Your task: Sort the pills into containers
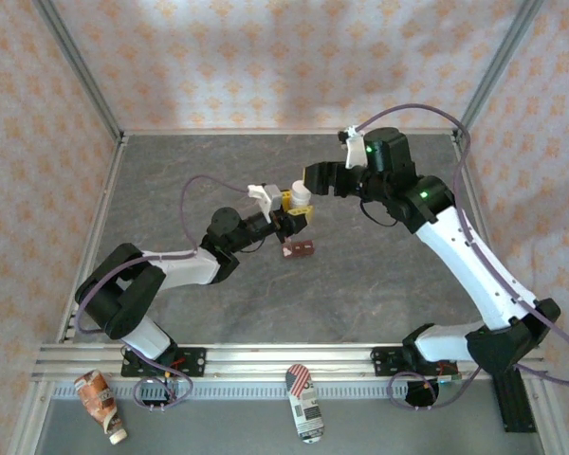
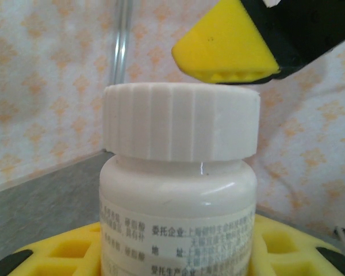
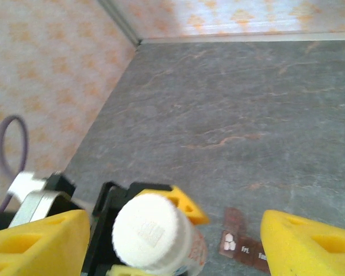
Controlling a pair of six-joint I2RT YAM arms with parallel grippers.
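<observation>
A small white bottle (image 1: 301, 195) with a ribbed white cap (image 2: 181, 121) is held upright above the table, my left gripper (image 1: 292, 220) shut on its body with yellow fingers (image 2: 57, 253) on either side. My right gripper (image 3: 172, 244) hangs open over the cap (image 3: 145, 230), its yellow pads (image 3: 37, 241) standing wide of it; one of its fingertips (image 2: 227, 49) hovers just above the cap's rim. The containers (image 1: 299, 249), a dark red-brown strip, lie on the grey table below the bottle. A few white pills (image 3: 229, 241) sit in one compartment of the containers (image 3: 244, 248).
Patterned walls enclose the grey table (image 1: 294, 294) on three sides. An aluminium rail (image 1: 284, 360) runs along the near edge. In front of it lie a brown bottle (image 1: 100, 403) and a flag-patterned can (image 1: 303, 403).
</observation>
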